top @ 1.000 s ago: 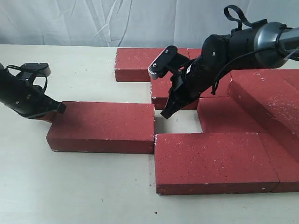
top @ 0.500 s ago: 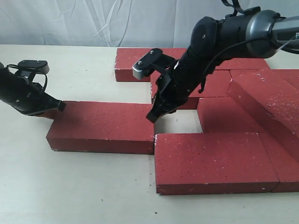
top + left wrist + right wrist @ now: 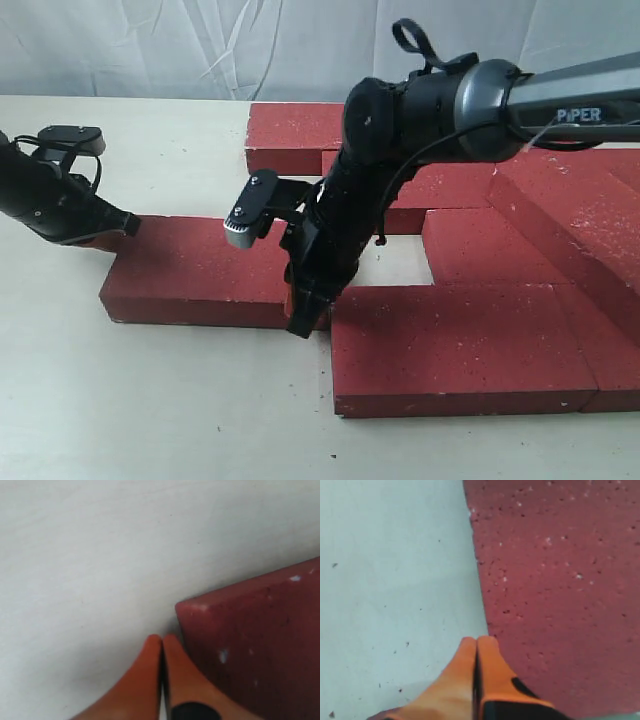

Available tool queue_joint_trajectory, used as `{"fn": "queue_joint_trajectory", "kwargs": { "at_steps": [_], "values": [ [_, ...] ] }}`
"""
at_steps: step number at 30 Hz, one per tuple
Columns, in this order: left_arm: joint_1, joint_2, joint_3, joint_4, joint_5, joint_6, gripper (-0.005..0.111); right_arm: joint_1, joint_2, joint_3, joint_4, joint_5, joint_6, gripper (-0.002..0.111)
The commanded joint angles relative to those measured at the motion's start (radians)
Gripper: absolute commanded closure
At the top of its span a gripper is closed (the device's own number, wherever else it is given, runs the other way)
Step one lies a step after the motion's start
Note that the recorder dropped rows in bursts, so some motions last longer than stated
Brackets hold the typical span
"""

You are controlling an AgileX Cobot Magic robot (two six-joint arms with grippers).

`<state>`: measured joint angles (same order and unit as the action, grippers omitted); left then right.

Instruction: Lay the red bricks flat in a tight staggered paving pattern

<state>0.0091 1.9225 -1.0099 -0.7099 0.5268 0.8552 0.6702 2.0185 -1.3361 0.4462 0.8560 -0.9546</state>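
Though clenched (both empty), left pincer (image 3: 162, 642) and right pincer (image 3: 476, 642) at opposite ends of one brick (image 3: 190, 265)

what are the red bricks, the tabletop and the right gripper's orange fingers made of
Red bricks: probably fired clay or pigmented concrete, going by the rough matte faces, white speckles and chipped pale edges.
Tabletop: smooth and off-white with tiny dark specks, likely laminate or painted board.
Fingers of the right gripper: smooth orange, perhaps rubber or plastic; the look can't settle which.

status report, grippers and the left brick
left gripper shut at left brick corner. right gripper shut, tips down at its other end. gap in paving beside it.
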Motion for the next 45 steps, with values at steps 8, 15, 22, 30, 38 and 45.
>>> {"fn": "queue_joint_trajectory", "kwargs": {
  "at_steps": [8,15,22,30,38,45],
  "values": [
    [-0.007,-0.002,-0.007,-0.009,-0.007,0.000,0.107,0.004,0.029,-0.008,-0.073,-0.066,-0.008,0.109],
    [-0.007,-0.002,-0.019,-0.013,-0.010,0.016,0.107,-0.032,-0.100,-0.041,-0.175,0.033,0.273,0.109],
    [0.073,-0.081,-0.019,0.093,0.072,-0.095,0.107,-0.111,-0.023,0.035,-0.306,-0.281,0.436,0.109],
    [0.030,-0.016,-0.006,0.029,0.106,0.000,0.107,-0.111,0.000,0.035,-0.284,-0.343,0.436,0.109],
    [0.011,-0.008,-0.008,-0.010,0.089,0.027,0.107,-0.111,0.000,0.035,-0.276,-0.325,0.436,0.109],
    [-0.001,-0.008,-0.008,-0.061,0.078,0.070,0.107,-0.109,0.000,0.000,-0.276,-0.204,0.436,0.109]
  ]
}}
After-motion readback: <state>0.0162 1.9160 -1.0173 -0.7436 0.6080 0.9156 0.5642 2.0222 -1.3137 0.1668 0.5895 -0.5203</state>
